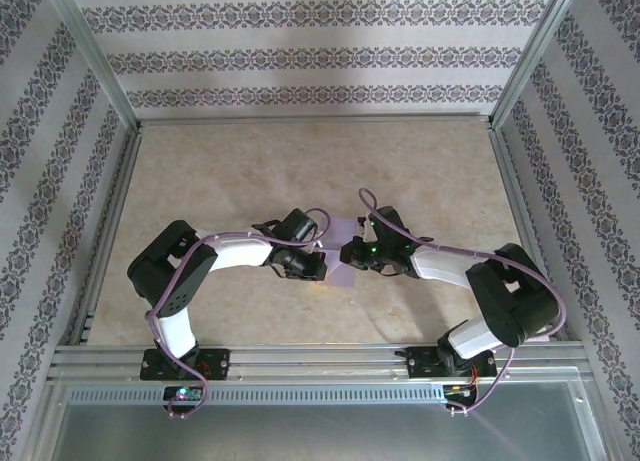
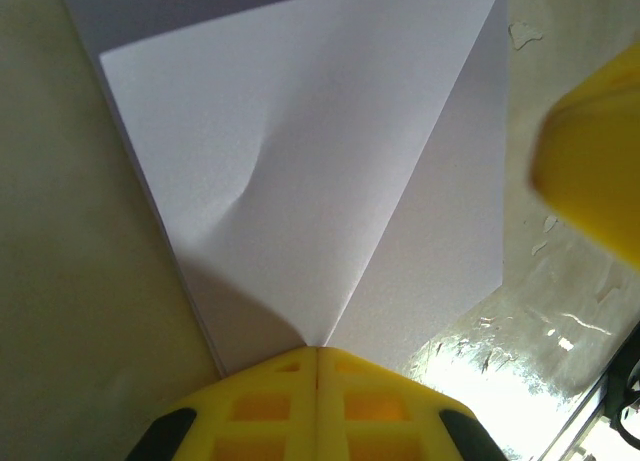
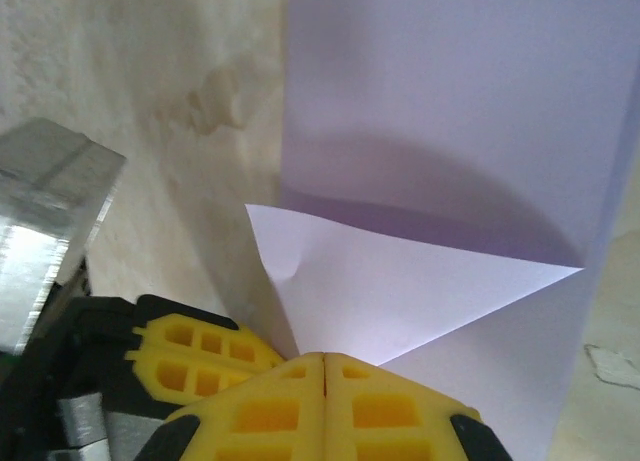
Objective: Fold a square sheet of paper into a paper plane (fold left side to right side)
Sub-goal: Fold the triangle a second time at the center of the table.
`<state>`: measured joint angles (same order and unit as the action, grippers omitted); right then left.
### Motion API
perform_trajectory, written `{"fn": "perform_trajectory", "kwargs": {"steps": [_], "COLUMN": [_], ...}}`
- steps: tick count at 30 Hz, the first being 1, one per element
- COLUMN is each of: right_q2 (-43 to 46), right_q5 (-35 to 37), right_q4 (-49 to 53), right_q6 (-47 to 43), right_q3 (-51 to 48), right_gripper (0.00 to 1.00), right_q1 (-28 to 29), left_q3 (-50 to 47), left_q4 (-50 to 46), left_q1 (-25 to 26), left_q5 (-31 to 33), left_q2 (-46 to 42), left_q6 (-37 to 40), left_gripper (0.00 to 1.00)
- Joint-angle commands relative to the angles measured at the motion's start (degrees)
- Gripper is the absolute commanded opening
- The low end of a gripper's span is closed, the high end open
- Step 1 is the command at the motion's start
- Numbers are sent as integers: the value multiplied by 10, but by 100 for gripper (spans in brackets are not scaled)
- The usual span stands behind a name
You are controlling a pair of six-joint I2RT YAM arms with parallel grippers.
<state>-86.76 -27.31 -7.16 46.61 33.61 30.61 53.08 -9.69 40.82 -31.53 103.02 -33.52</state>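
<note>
While your left tool (image 2: 318, 353) and right tool (image 3: 325, 359) are both clenched on the square sheet of paper (image 3: 450, 101), you look to be partway through the left-to-right fold. The sheet lies mid-worktop (image 1: 250, 171), between the two tools and touching both. The left one pinches a raised point where creases meet, and the right one holds a lifted corner above the flat part. Next, you likely need to carry the left side across, match the edges, and press gently, because thin paper buckles.

Lavender paper (image 2: 300, 181); yellow fingers (image 2: 385, 383); beige marbled table (image 1: 300, 161).
</note>
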Motion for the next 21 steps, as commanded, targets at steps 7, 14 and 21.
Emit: {"fn": "perform_trajectory", "kwargs": {"steps": [7, 14, 21], "right_q2": [-59, -52, -1], "right_q5": [21, 20, 16], "right_q4": [-10, 0, 19], "right_q6": [-3, -5, -3], "right_q3": [22, 14, 31], "right_gripper": [0, 0, 0], "right_q1": [6, 5, 2], "left_q3": [1, 29, 26], "left_q4": [-35, -55, -51], "left_q1": [5, 5, 5], "left_q5": [9, 9, 8], "left_q2": [1, -6, 1], "left_q6": [-4, 4, 5], "left_gripper": [0, 0, 0]}}
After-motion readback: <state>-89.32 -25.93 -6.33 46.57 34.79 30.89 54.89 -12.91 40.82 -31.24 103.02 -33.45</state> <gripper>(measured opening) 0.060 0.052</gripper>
